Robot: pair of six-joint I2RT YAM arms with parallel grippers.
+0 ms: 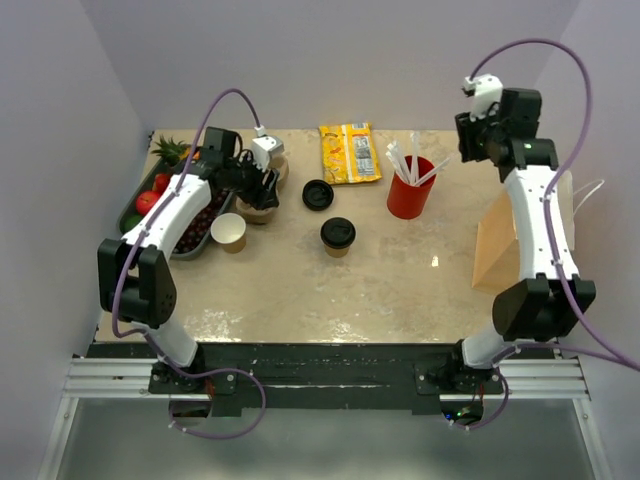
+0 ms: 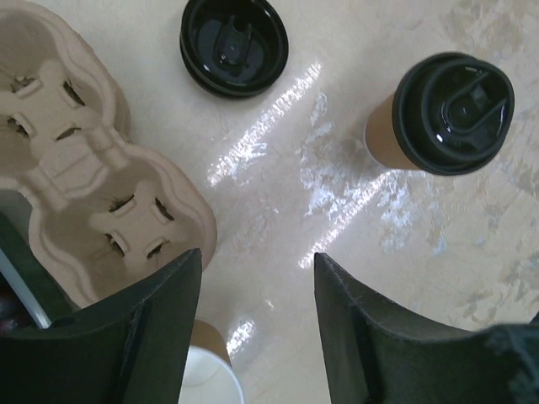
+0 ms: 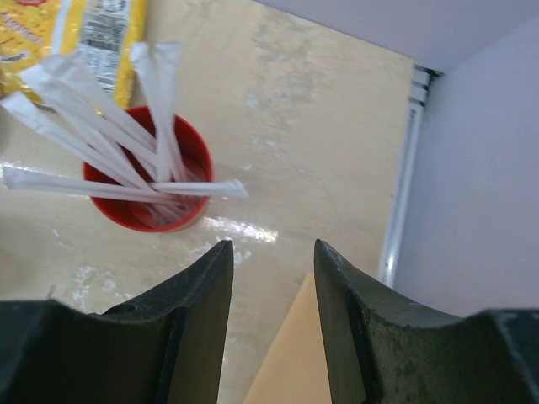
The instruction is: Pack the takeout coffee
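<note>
takeout coffee (image 1: 338, 236) sits mid-table, well off every edge. left gripper (image 2: 257, 269) and right gripper (image 3: 271, 252) both partly open, empty. Looks light, thin paper, crushes easily; I'd pinch mid-wall, gently.

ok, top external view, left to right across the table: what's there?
Fruit tray → lidless paper cup → lidded coffee → red straw cup → paper bag. Loose lid and yellow packet skipped: they overlap the coffee.
</note>
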